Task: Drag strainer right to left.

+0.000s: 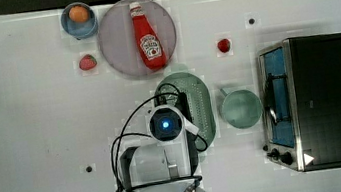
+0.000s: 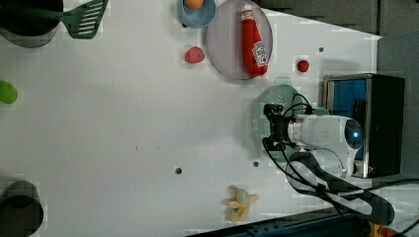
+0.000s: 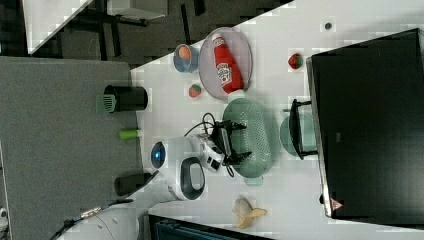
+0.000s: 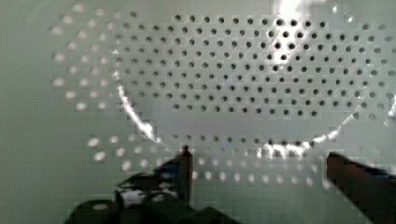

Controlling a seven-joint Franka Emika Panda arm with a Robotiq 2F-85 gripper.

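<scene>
Strainer: the pale green oval strainer (image 1: 199,103) lies on the white bench (image 1: 37,135), just below the plate in the top view and just left of the mug; the same strainer (image 3: 252,137) is seen in the right view between the arm and the mug.
Claw: the claw (image 3: 239,141) hangs over the strainer's bowl in the right view, its two dark fingers (image 3: 235,126) spread wide apart with nothing between them; in the wrist view the claw (image 4: 259,161) faces the strainer's dotted inside (image 4: 233,84).
Claw to strainer: whether a fingertip touches the plastic cannot be told.
Arm: the white wrist (image 1: 166,125) covers the strainer's left part in the top view.
Mug: a round green mug (image 1: 241,109) stands between the strainer and the toaster oven (image 1: 318,100) in the top view.
Plate: a grey plate (image 1: 118,45) carries a ketchup bottle (image 1: 146,36), just above the strainer in the top view.
</scene>
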